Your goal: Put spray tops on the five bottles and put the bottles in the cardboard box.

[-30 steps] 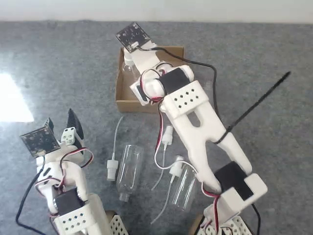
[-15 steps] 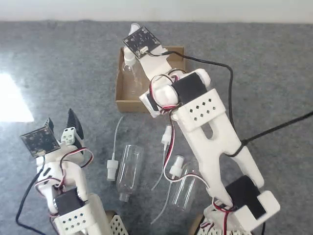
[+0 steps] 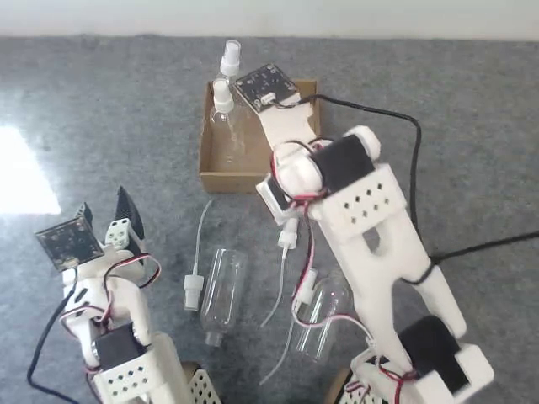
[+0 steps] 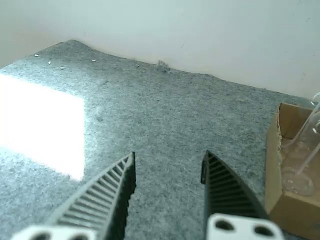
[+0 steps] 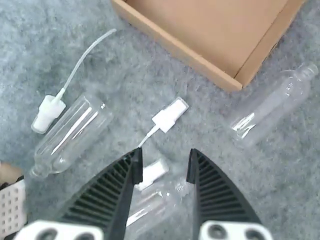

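Observation:
The cardboard box [image 3: 217,178] lies at the back of the table. Two clear bottles with white spray tops [image 3: 224,108] stand in its left part. My right gripper [image 5: 163,161] hangs open and empty above the carpet just in front of the box [image 5: 210,35], over a loose spray top [image 5: 170,115]. Below it lie a bare bottle [image 5: 70,135], a spray top with a long tube [image 5: 47,112], and another bottle [image 5: 155,205] under a spray top [image 5: 152,172]. One more bare bottle [image 5: 272,107] lies beside the box. My left gripper [image 4: 167,172] is open, low at the front left.
The right arm [image 3: 370,227] stretches from the front right over the box's right half. On the carpet in front lie a bottle [image 3: 223,290], a tubed spray top [image 3: 194,282] and a second bottle [image 3: 324,316]. A bright patch of light [image 3: 21,168] lies on the left carpet.
The right arm has swung rightward and drawn back from the box's left side, uncovering the two capped bottles standing there. The left arm has stayed still.

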Controlling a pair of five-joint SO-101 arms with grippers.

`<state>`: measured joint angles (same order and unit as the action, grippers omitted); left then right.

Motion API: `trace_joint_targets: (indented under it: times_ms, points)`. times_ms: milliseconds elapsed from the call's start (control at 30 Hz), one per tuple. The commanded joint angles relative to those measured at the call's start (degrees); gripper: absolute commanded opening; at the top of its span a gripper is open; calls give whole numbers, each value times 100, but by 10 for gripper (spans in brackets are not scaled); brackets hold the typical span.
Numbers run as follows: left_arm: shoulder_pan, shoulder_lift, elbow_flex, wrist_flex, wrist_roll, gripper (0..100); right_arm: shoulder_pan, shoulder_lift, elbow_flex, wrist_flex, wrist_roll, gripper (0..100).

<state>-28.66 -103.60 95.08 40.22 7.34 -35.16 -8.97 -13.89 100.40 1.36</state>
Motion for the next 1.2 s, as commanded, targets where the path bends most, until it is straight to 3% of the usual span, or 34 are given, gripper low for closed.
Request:
trace_joint_targets:
  times_ms: [0,600,800,933,1167]
  points:
    - [18,-88,-163,-158,26,203,-31,-734,308,171,-35,123]
    - [18,-88,-163,-158,26,203,-22,-3152,2884,163,-105,128]
    - [18,-88,-163,-158,26,203,-48,-3327,3499,163,-1582,128]
    - [18,-88,-163,-158,26,203,-48,-3327,3727,154,-1776,150]
    - [18,-88,-163,-158,26,203,-48,-3319,4352,154,-2286,288]
